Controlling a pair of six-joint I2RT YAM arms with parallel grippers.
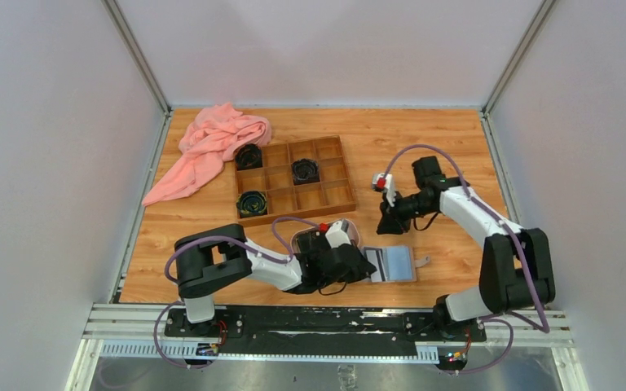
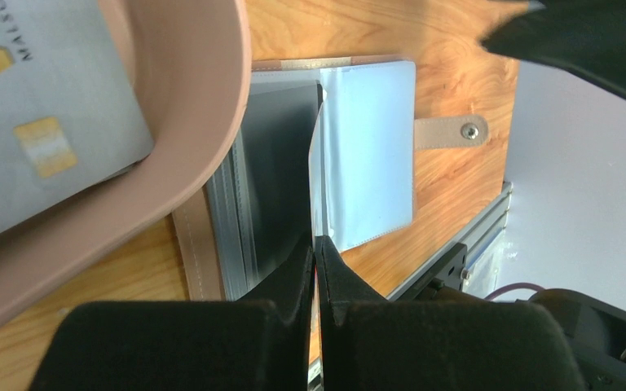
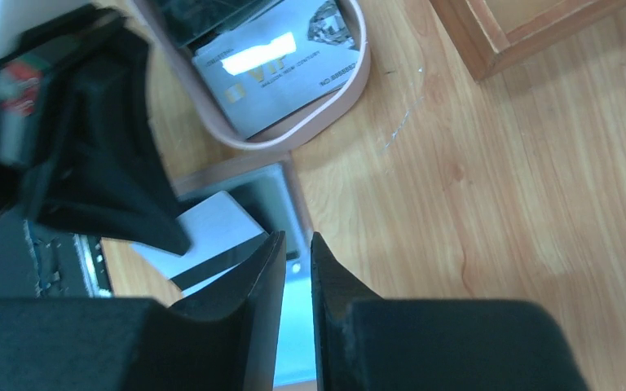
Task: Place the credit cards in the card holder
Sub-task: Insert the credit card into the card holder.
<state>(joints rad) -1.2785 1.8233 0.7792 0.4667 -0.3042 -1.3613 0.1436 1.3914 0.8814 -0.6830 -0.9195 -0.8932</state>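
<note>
The tan-pink card holder [image 1: 397,265] lies open near the table's front edge, its pale grey-blue sleeves [image 2: 371,147] up and its snap tab [image 2: 456,130] pointing right. A black card [image 2: 281,163] sits in a sleeve. My left gripper [image 2: 315,244] is shut on the edge of one clear sleeve leaf and holds it upright. My right gripper [image 3: 297,238] moves in the air behind the holder [image 3: 212,218], its jaws a narrow gap apart with nothing between them. A light grey card [image 2: 41,122] with a gold chip lies in the oval pinkish tray [image 2: 204,122]; it also shows in the right wrist view [image 3: 269,65].
The oval tray [image 1: 357,238] sits just left of the holder, partly under my left wrist. A brown wooden compartment box [image 1: 338,195] with black coiled items [image 1: 304,171] stands behind it. A pink cloth [image 1: 212,147] lies at the back left. The metal rail [image 2: 448,252] runs close by the holder.
</note>
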